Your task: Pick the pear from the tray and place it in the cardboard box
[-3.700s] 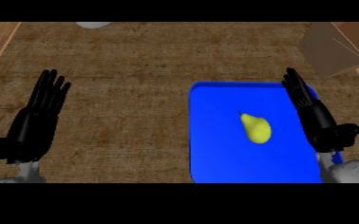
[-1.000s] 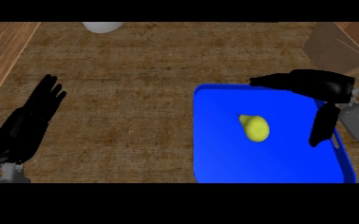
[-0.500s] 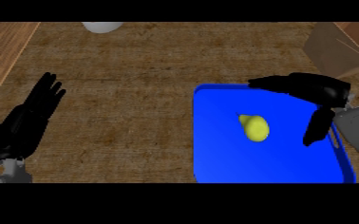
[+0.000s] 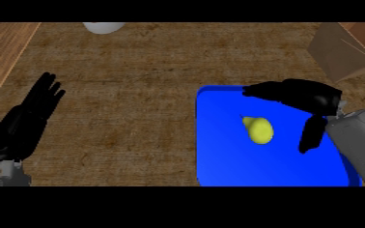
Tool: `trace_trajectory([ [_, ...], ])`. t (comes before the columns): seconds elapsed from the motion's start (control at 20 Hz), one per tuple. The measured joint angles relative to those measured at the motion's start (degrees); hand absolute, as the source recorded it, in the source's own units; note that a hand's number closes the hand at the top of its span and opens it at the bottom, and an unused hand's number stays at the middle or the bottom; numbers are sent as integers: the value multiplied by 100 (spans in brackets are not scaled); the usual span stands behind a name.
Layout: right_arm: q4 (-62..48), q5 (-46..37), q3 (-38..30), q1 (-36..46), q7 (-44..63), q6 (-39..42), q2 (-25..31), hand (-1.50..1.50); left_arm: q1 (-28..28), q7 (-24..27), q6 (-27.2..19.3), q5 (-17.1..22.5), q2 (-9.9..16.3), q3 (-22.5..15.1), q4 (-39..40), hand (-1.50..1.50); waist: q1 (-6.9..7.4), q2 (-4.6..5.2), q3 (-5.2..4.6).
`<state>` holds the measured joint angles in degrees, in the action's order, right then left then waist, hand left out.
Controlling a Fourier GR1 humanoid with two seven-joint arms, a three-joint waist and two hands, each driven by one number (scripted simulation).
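Observation:
A yellow pear [image 4: 258, 130] lies on the blue tray [image 4: 221, 159] at the lower right of the head view. My right hand [image 4: 306, 99] hovers over the tray's far right part, fingers stretched leftward above the pear and the thumb hanging down to the pear's right; it is open and not touching the fruit. The cardboard box [image 4: 341, 53] shows at the right edge, behind the tray, partly cut off. My left hand [image 4: 30, 118] rests open at the left edge, fingers pointing up.
A white round object [image 4: 104, 27] sits at the counter's far edge, top left. Brown counter surface [image 4: 135, 87] stretches between my left hand and the tray. A lighter wooden strip runs along the far left.
My right hand has turned from upright at the tray's right edge to reaching over the tray, and has crept slightly left and down toward the pear. Pear and left hand are unmoved.

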<state>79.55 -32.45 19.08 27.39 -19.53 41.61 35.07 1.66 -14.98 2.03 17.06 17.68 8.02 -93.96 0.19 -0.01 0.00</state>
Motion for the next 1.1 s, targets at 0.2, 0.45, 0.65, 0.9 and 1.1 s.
trace_trajectory([
  [0.2,44,-199,-69,-36,39,77,-65,-150,-8,130,57,-94,-115,29,93,0,-1,1,0],
  [0.45,-5,-554,-20,-91,164,68,-339,-150,-74,35,79,-149,-203,54,-91,0,8,0,0],
  [0.65,-232,-842,-40,-20,10,16,-399,-150,26,-101,122,-172,-218,95,-84,0,10,2,0],
  [0.9,-259,-1159,55,-161,40,-28,-625,-150,16,-85,215,-197,-235,200,-68,0,7,1,0],
  [1.1,-371,-1440,129,-233,-101,-122,-662,-150,14,-46,306,-196,-263,274,22,0,6,3,1],
])
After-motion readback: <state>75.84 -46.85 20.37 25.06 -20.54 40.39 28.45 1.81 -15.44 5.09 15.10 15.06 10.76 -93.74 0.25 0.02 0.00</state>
